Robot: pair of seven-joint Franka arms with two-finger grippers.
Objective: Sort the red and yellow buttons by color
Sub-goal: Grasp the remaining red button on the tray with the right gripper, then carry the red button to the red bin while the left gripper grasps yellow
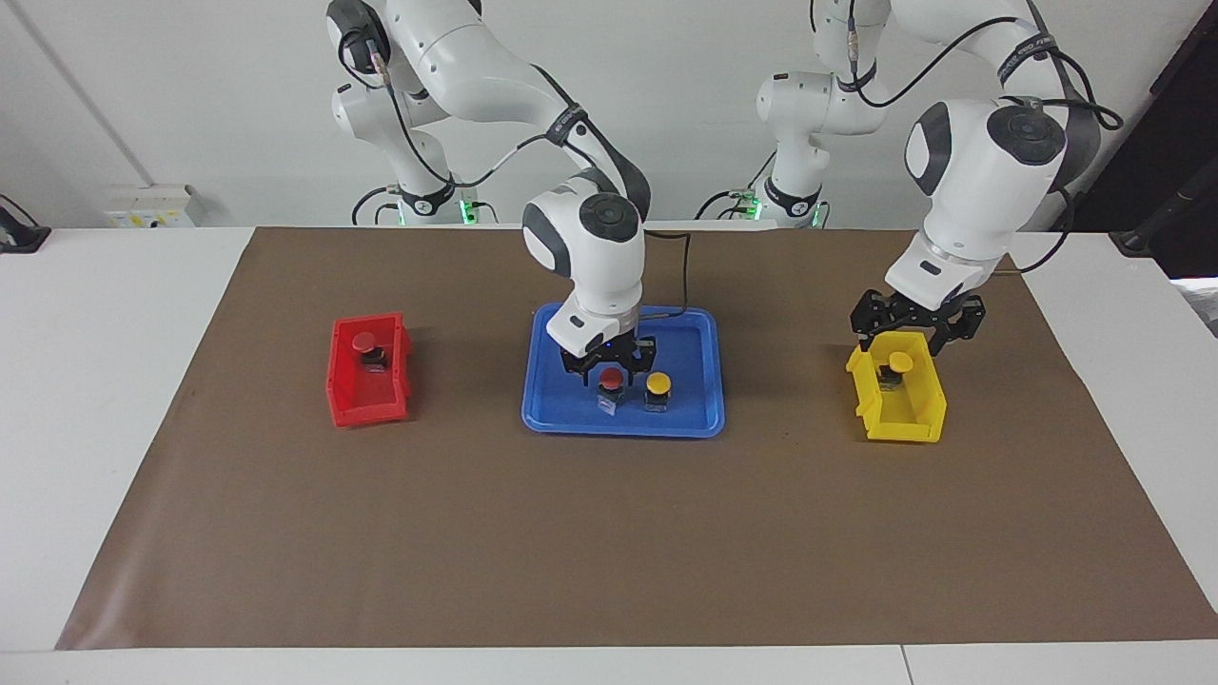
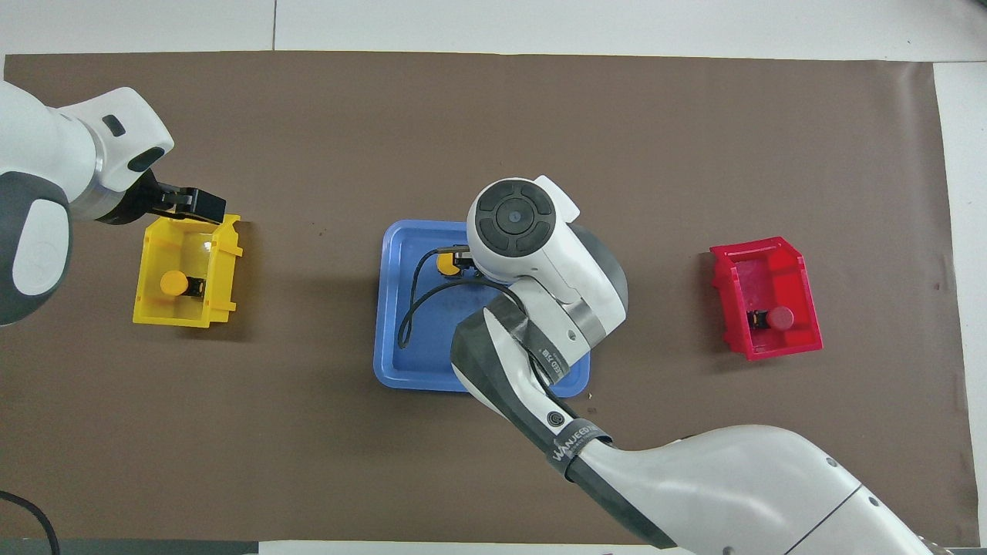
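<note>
Red button [image 1: 611, 379] in blue tray [image 1: 709, 328] sat under right claw [image 1: 609, 373], grip state unclear, bound for red bin [image 1: 344, 398]; left claw [image 1: 915, 322] gaped empty over yellow bin [image 1: 928, 423].

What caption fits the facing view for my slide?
Right gripper descends on the red button in the blue tray; left gripper waits over the yellow bin.

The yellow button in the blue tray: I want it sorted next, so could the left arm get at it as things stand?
Probably not cleanly: the right gripper hangs over the red button right beside the yellow button, crowding it.
</note>
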